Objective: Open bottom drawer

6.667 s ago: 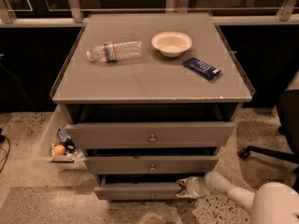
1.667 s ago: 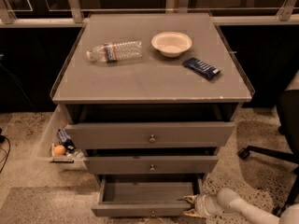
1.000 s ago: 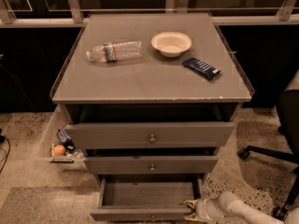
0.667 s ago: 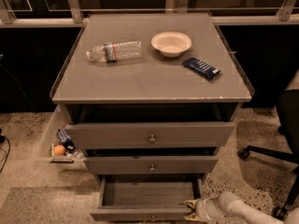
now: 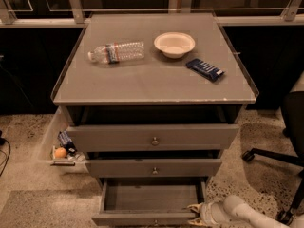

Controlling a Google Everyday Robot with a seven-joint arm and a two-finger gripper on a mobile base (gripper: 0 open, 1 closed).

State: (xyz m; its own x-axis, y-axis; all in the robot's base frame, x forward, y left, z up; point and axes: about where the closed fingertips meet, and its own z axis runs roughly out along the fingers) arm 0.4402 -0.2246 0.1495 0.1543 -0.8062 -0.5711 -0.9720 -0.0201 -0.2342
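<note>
Step in hand: the pull. The bottom drawer (image 5: pixel 152 197), lowest of three, stands well out from the cabinet. The gripper (image 5: pixel 195 214) sits at the right end of the drawer's front panel, low in the view; it is partly open, not clamped.

Judgement: the opening looks largely achieved. What remains is backing away without nudging the front inward.

Contents: the drawer shows only plain grey inside. On the surface (image 5: pixel 142 82), the bowl (image 5: pixel 174 44) appears empty.

Cabinet top (image 5: pixel 142 82) with bottle (image 5: pixel 116 52), bowl (image 5: pixel 174 44), packet (image 5: pixel 204 69)
</note>
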